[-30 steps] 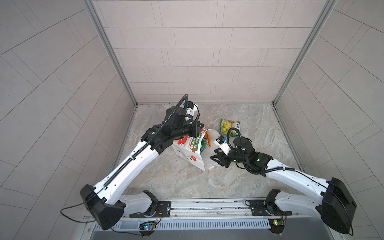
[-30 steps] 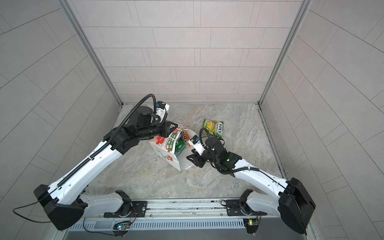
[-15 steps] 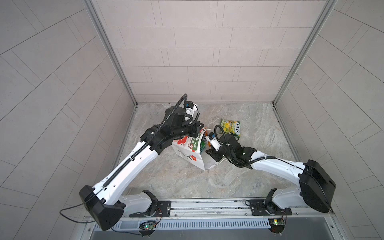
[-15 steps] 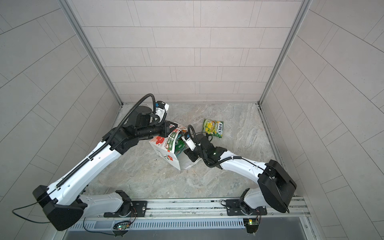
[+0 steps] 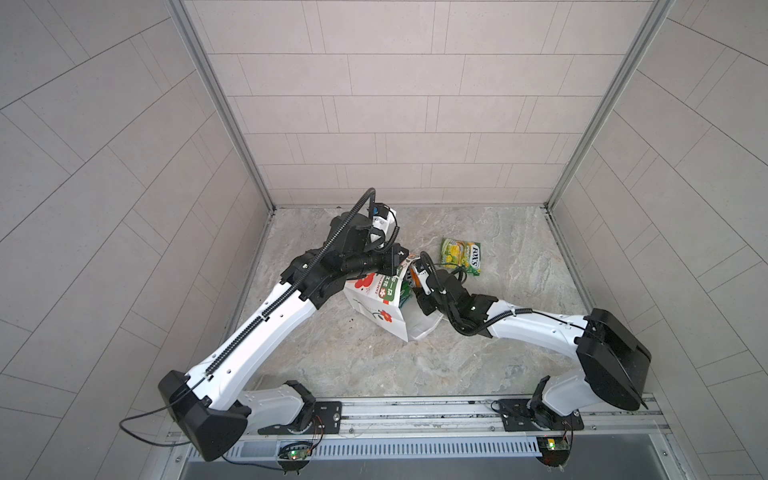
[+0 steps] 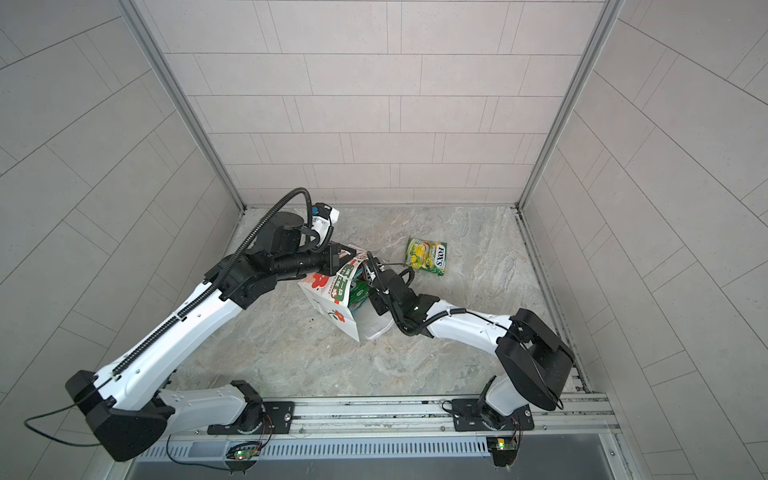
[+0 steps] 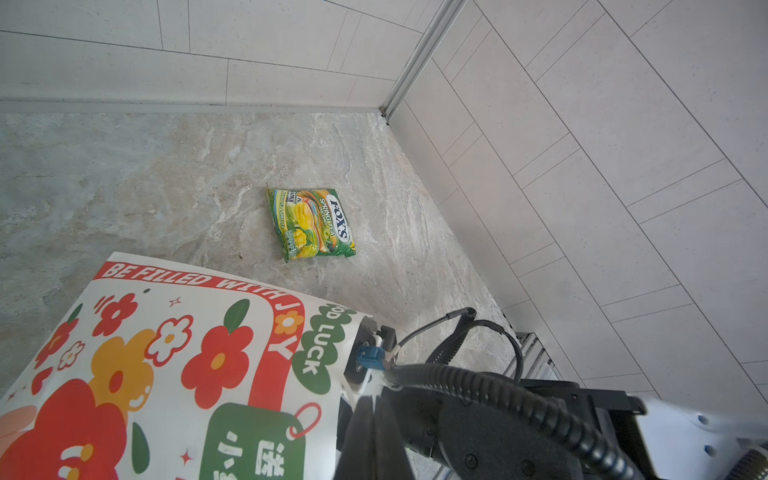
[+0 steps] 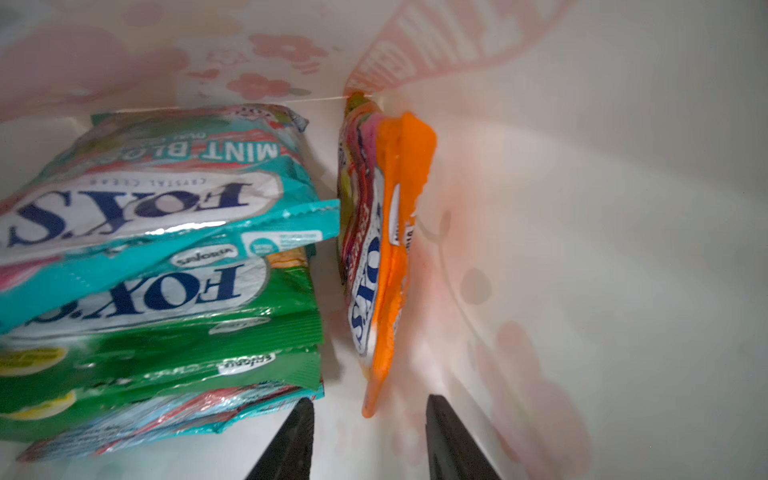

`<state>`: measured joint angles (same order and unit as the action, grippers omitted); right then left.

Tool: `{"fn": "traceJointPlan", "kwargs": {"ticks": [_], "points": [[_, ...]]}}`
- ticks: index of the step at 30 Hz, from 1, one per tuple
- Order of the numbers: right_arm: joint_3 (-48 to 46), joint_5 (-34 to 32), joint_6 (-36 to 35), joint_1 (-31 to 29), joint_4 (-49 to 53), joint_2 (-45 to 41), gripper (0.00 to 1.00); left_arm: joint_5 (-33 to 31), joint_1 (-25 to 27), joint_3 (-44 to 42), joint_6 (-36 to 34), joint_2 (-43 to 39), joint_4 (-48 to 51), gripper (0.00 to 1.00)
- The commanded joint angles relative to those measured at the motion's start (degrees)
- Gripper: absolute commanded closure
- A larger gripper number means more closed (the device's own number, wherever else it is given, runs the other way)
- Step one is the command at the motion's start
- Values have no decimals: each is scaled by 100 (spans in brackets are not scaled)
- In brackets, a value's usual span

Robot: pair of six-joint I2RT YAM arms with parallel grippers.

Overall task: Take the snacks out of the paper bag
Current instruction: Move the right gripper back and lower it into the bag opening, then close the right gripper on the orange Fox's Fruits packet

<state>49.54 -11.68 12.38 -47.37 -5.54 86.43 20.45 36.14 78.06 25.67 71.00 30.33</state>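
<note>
The white paper bag lies tipped over mid-floor, its mouth toward the right arm. My left gripper is shut on a white strip at the bag's upper rim. Inside the bag my right gripper is open; in both top views its jaws are hidden in the mouth. The orange-pink snack stands on edge against the bag wall, its lower edge just ahead of the gap between the fingers. Teal snacks and green ones are stacked beside it. One green-yellow snack lies outside.
Tiled walls close in the marble floor on three sides. The arms' base rail runs along the front. The right arm's black cable loops beside the bag's mouth.
The right arm has pushed left, moving its gripper from outside into the bag's mouth. The left gripper and the bag have stayed put.
</note>
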Motion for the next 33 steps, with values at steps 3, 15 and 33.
{"fn": "traceJointPlan", "kwargs": {"ticks": [3, 15, 33], "points": [[139, -398, 376, -26, -439, 252, 54, 136, 27, 161, -18, -101, -60, 100], [490, -565, 293, -4, -771, 876, 54, 332, 60, 313, -52, -15, 36, 100], [613, 1119, -135, 288, -1305, 1273, 50, 485, 74, 514, -88, 79, 114, 100]]}}
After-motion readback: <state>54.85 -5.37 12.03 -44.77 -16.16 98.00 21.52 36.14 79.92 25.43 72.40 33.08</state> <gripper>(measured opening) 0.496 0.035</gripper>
